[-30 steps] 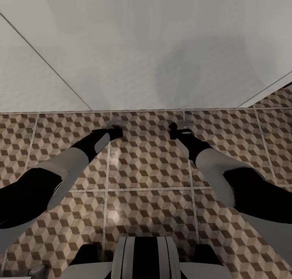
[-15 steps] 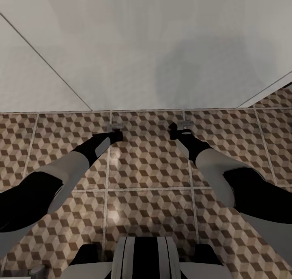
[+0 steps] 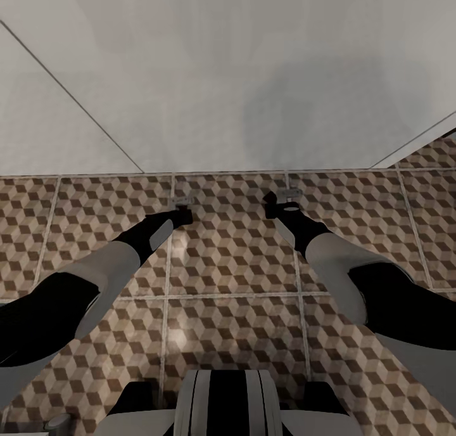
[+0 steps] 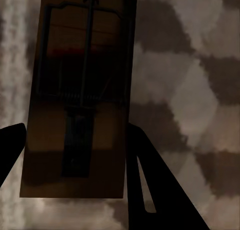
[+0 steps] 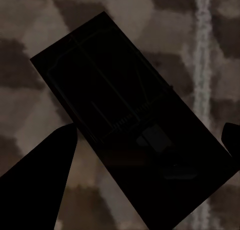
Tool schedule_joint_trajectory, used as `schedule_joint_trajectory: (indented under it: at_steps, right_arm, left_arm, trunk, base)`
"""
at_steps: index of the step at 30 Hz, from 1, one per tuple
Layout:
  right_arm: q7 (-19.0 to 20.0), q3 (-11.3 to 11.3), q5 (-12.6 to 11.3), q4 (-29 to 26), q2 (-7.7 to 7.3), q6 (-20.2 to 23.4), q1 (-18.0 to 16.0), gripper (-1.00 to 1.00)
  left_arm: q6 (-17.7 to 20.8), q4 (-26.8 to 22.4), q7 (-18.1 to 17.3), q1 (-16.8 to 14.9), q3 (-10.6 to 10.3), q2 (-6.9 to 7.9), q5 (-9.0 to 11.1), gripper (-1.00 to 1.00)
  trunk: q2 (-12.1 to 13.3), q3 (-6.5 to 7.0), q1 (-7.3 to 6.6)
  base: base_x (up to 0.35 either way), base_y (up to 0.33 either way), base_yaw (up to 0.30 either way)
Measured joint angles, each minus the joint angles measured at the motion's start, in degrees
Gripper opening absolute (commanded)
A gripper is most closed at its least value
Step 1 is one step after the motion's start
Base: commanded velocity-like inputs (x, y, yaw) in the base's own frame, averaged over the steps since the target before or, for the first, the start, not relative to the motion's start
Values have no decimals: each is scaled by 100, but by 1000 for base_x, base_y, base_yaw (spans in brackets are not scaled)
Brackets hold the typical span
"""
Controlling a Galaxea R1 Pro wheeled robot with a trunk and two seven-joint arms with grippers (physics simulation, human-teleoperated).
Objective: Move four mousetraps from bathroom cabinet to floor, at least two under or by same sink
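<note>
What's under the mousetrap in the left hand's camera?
Cube-patterned floor tiles show around the mousetrap, with a pale grout line along one side. The floor right beneath it is covered by the board.

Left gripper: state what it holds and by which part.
The left gripper holds a mousetrap by its long side edges, near the end away from the red spot.

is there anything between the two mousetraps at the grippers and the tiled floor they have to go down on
Nothing visible. The tan wooden mousetrap between the left gripper fingers and the dark-shadowed mousetrap at the right gripper both have only the brown-and-beige cube-patterned floor tiles behind them. I cannot tell whether they already touch it.
</note>
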Motion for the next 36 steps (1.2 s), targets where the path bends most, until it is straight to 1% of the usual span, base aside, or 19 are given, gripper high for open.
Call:
schedule_joint_trajectory:
  at_steps: [11,15,18,26,27,36]
  right_arm:
    - [0,0,3,0,0,-10,4,-100]
    - [0,-2,102,0,0,-23,4,-100]
    - [0,-2,187,0,0,-134,4,-100]
    - [0,-2,222,0,2,-216,4,-100]
    - [0,1,222,0,3,-217,4,100]
    - [2,3,222,0,4,-219,4,100]
  left_arm:
    - [0,-6,-4,10,0,0,-6,-100]
    - [0,-3,-4,11,0,0,-6,-100]
    - [0,-4,-4,24,0,0,-6,-100]
    - [-52,-4,-4,36,0,0,-6,-100]
    - [-61,-2,-4,37,0,0,-6,-100]
    - [-70,-2,1,37,0,0,-6,-100]
  trunk:
    - [0,0,0]
    - [0,0,0]
    - [0,0,0]
    - [0,0,0]
    - [0,0,0]
    - [0,0,0]
  base:
    - [0,0,0]
    - [0,0,0]
    - [0,0,0]
    - [0,0,0]
    - [0,0,0]
    - [0,0,0]
